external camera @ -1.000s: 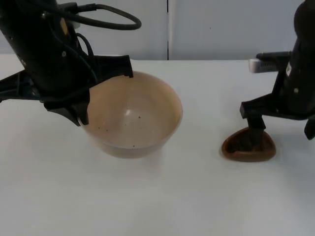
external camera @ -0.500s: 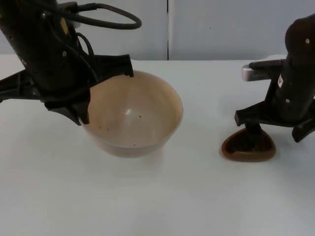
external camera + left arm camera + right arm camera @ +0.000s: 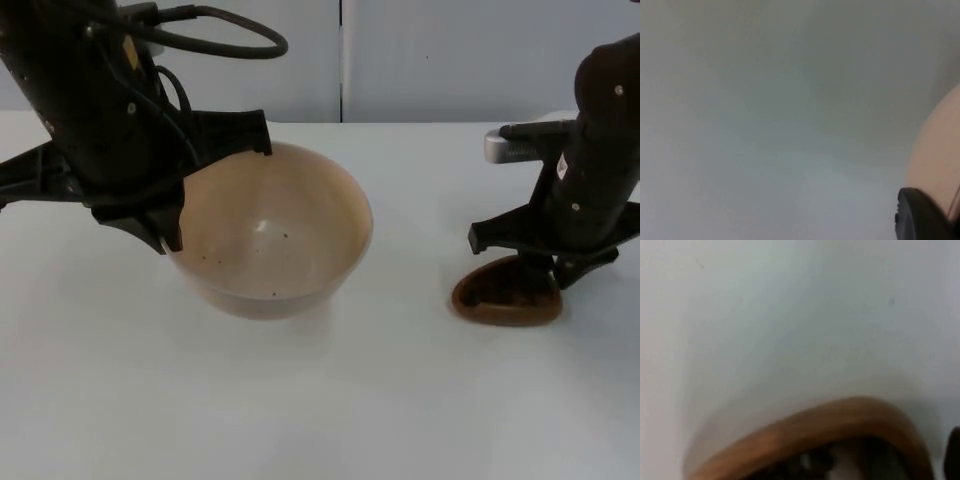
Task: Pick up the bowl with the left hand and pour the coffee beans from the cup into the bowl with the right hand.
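Bowl (image 3: 268, 235) is held above the table, left gripper (image 3: 165, 235) clamped on its near-left rim, already lifted. Brown cup (image 3: 505, 294) of beans off right; right gripper (image 3: 545, 265) down on rim, pinch state unclear.

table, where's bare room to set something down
Free: the table strip in front of bowl and cup, and the gap between them. Crowded: the left pincer at the bowl's rim, the right pincer at the cup.
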Robot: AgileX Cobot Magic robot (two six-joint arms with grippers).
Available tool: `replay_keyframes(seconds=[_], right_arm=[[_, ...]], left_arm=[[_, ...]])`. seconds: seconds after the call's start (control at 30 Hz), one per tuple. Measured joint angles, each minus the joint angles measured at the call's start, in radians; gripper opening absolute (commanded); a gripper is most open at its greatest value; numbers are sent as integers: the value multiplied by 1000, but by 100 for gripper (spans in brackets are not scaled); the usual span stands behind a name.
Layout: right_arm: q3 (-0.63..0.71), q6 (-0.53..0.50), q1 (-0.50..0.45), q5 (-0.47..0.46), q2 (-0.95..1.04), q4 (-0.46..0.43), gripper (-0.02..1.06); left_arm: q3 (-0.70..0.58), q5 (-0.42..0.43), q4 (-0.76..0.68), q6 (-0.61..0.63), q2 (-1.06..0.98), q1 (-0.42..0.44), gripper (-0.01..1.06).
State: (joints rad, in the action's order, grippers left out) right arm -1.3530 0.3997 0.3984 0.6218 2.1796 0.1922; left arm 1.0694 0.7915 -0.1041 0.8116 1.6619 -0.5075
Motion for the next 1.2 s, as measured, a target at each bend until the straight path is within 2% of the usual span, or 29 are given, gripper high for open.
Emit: replay_keyframes(seconds=[0.1, 0.17, 0.6, 0.97, 1.13, 1.2], right_arm=[[0, 0, 2, -2, 0, -2, 3], [0, 0, 2, -2, 0, -2, 0], [2, -7, 2, 11, -32, 2, 0], [2, -81, 2, 90, -152, 8, 0], [-7, -129, 2, 149, -192, 8, 0], [-63, -178, 2, 243, -201, -7, 0]], left_arm=[[0, 0, 0, 0, 0, 0, 0], [0, 0, 0, 0, 0, 0, 0], [0, -1, 0, 0, 0, 0, 0], [0, -2, 2, 0, 0, 0, 0], [0, -2, 2, 0, 0, 0, 0], [0, -2, 2, 0, 0, 0, 0]])
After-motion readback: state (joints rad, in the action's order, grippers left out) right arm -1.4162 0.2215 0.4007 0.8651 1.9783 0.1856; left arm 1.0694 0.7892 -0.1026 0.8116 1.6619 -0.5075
